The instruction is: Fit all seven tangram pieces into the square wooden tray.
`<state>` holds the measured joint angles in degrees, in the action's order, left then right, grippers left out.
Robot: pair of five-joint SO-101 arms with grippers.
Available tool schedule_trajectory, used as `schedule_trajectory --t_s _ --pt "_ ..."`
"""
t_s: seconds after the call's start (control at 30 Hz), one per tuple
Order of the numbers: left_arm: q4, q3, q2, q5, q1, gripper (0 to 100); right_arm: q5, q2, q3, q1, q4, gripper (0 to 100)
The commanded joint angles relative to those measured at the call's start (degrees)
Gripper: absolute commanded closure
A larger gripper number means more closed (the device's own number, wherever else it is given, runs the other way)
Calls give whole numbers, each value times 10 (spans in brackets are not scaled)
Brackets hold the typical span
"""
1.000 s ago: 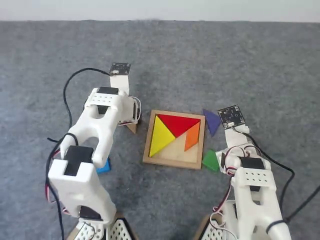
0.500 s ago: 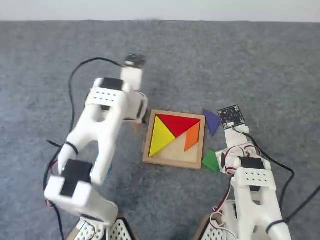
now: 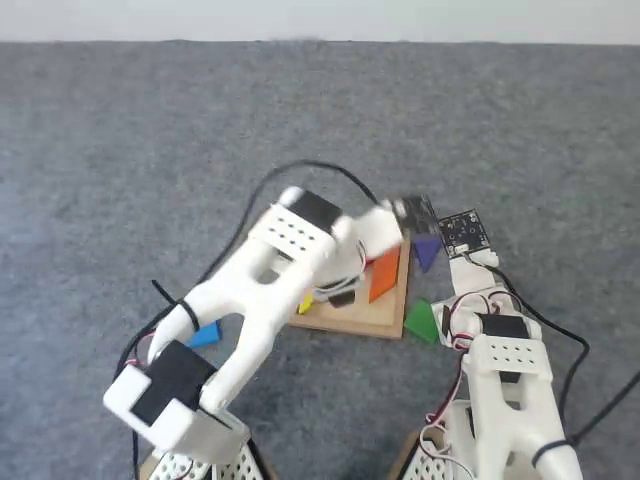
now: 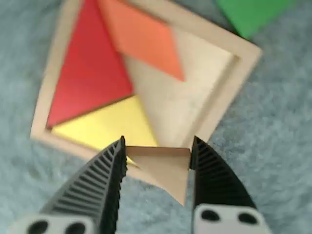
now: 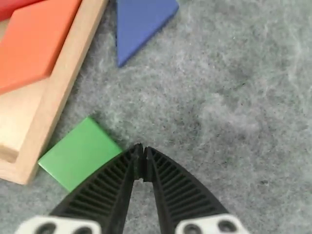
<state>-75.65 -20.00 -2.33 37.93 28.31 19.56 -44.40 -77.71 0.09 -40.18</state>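
Grey felt table [image 3: 120, 120], wooden tray [image 3: 375, 320], green piece [image 3: 422, 320], purple triangle [image 3: 428, 250], blue piece [image 3: 205, 334]

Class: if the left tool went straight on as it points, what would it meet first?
Likely the wooden tray's floor beside the yellow triangle, with its held tan triangle touching first; depth unclear.

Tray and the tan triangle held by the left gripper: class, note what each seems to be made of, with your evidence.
Tray: seemingly bare light wood, matt, pale tan rim and floor. Tan triangle in the left gripper: probably the same unpainted wood, its colour matching the tray; no grain discernible.
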Motion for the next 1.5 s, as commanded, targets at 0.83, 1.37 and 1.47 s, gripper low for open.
schedule_trajectory --t_s 0.83,1.37,1.47 --pt "170 -4 35 -59 -49 787 7 -11 2 -5 5 991" --pt "158 15 42 -577 -128 786 7 -11 2 -3 4 991" --pt "162 46 33 -571 -138 786 7 -11 2 -2 4 991"
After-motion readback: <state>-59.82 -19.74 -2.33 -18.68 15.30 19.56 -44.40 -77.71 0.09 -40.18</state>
